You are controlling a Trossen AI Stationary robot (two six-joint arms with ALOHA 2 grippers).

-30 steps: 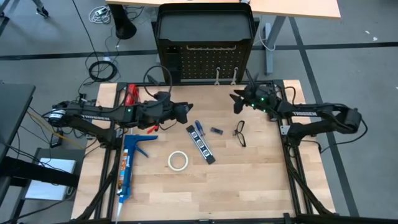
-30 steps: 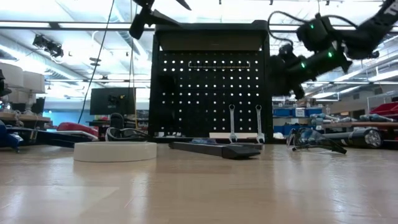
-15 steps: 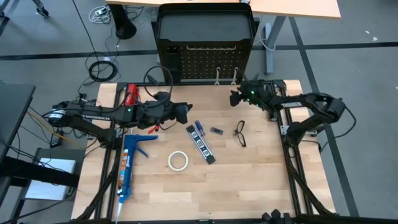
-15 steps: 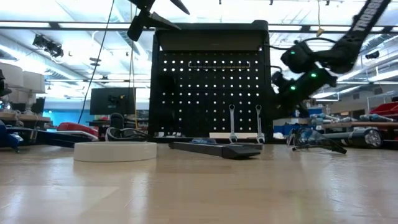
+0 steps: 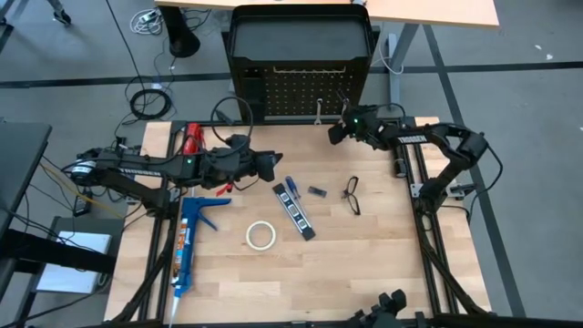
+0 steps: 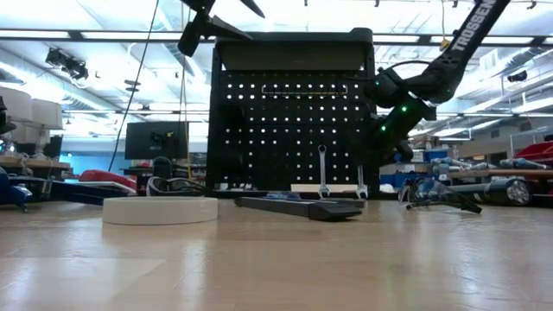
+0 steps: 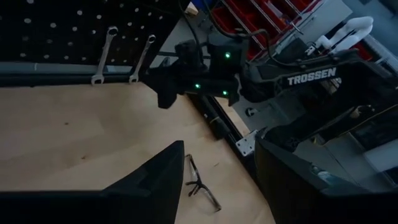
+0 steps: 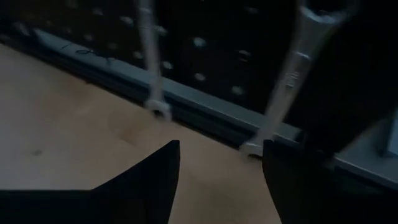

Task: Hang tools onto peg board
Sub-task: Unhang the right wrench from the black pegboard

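My right end effector, fingers apart, faces two hung wrenches at the peg board base; open desk behind.

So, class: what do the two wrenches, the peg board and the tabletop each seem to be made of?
Wrenches: likely bare steel, silvery with a bright sheen.
Peg board: apparently sheet metal in a matte black coating, punched with regular round holes.
Tabletop: pale wood, possibly plywood or veneer, with visible grain and a smooth, slightly glossy finish.
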